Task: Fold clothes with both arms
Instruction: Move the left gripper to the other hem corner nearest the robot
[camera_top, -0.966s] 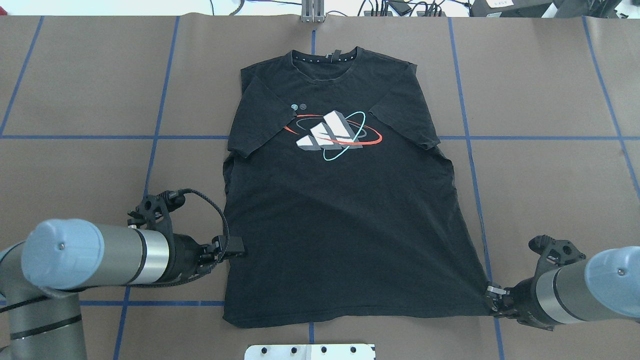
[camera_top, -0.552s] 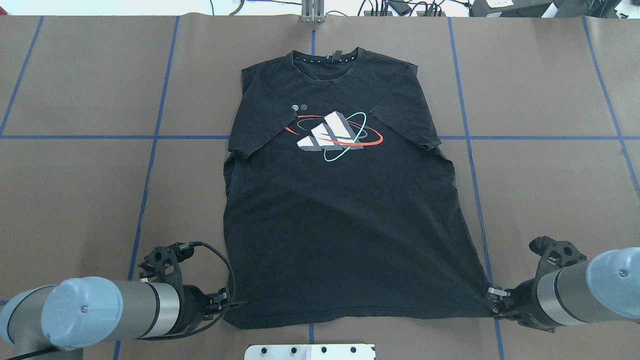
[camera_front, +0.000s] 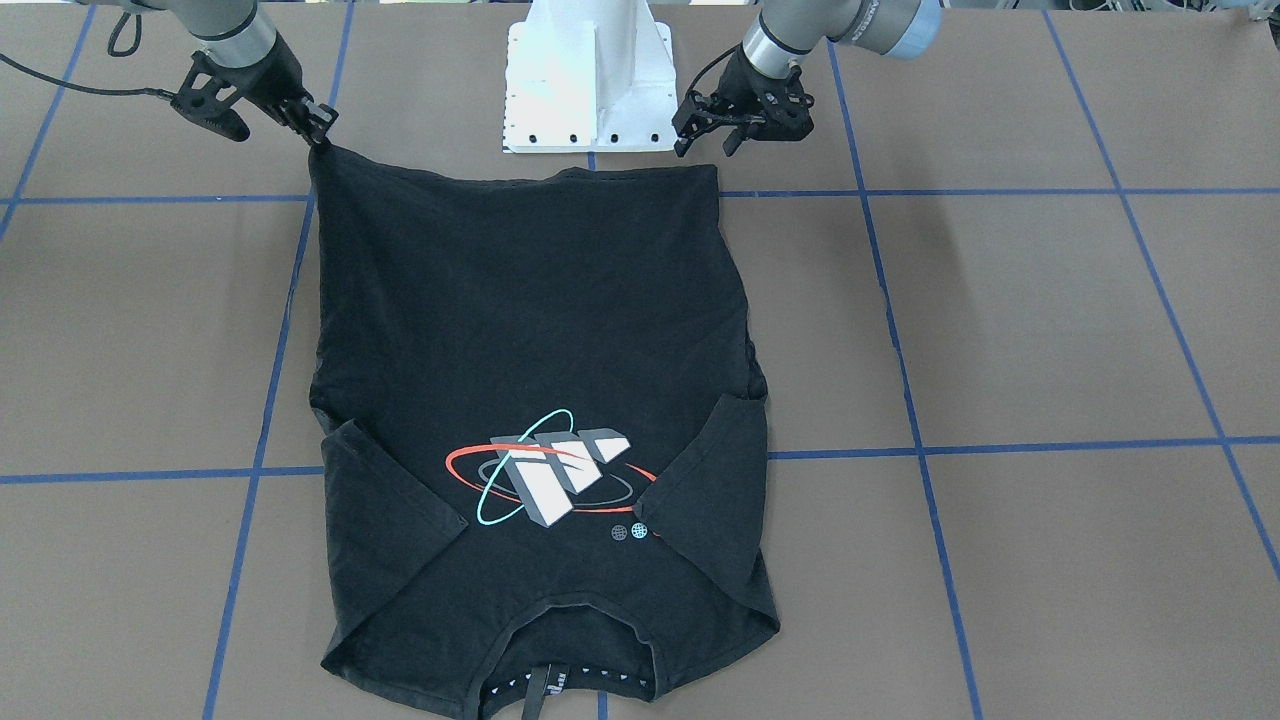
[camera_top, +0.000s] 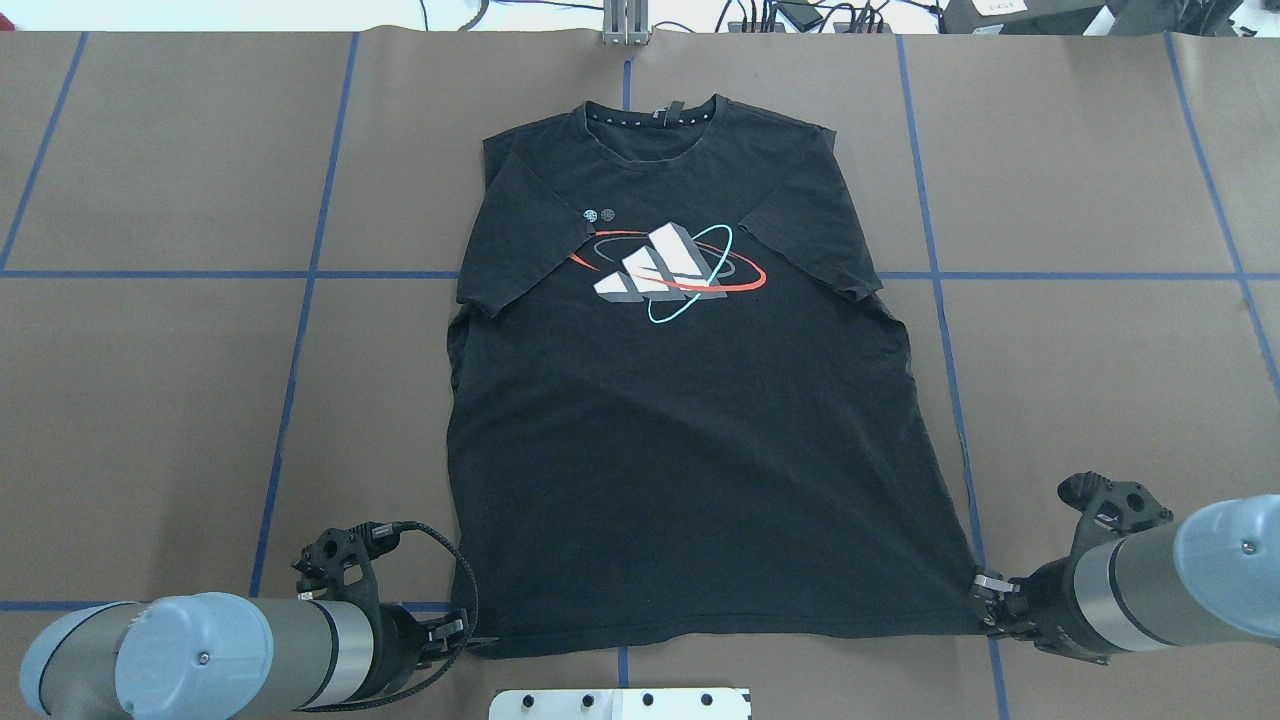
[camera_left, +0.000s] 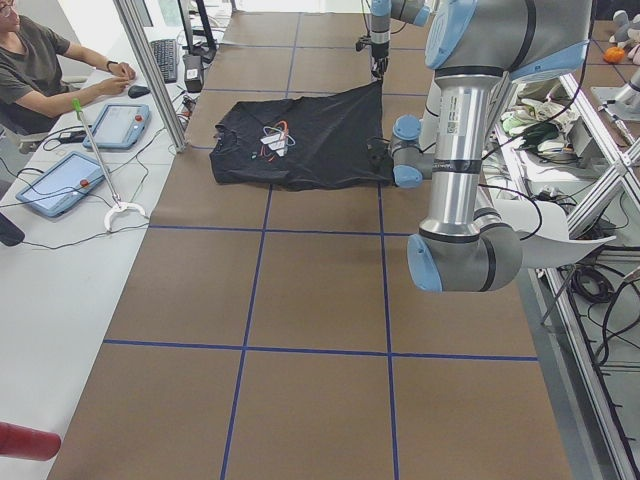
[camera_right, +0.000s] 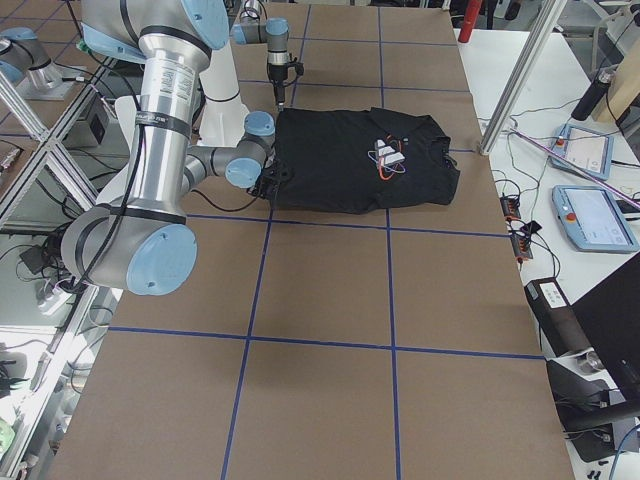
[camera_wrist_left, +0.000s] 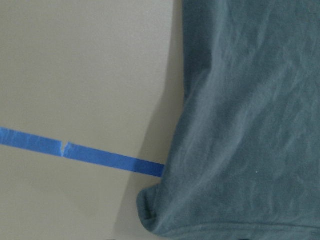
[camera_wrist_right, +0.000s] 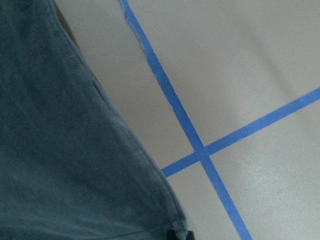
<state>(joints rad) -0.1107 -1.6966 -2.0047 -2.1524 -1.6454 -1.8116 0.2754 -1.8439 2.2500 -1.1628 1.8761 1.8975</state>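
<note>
The black T-shirt (camera_top: 680, 450) lies flat, print up, collar far from me, hem near me; its orbit-ring logo (camera_top: 665, 270) is on the chest. It also shows in the front view (camera_front: 520, 320). My right gripper (camera_top: 985, 600) is shut on the hem's right corner, which is drawn out toward it; in the front view this gripper (camera_front: 318, 125) is at the upper left. My left gripper (camera_top: 462, 632) is at the hem's left corner; in the front view (camera_front: 706, 142) its jaws stand apart just behind that corner, holding nothing. The left wrist view shows that corner (camera_wrist_left: 150, 210) and no fingers.
The white pedestal base (camera_front: 590, 80) stands just behind the hem. Blue tape lines (camera_top: 300, 340) grid the brown table. A metal post (camera_top: 625, 25) is at the far edge. An operator (camera_left: 40, 70) sits at a side bench with tablets (camera_left: 115, 125).
My left arm has drawn back toward me along the shirt's left edge, from mid-side to the hem's left corner. The right arm and the shirt have not moved.
</note>
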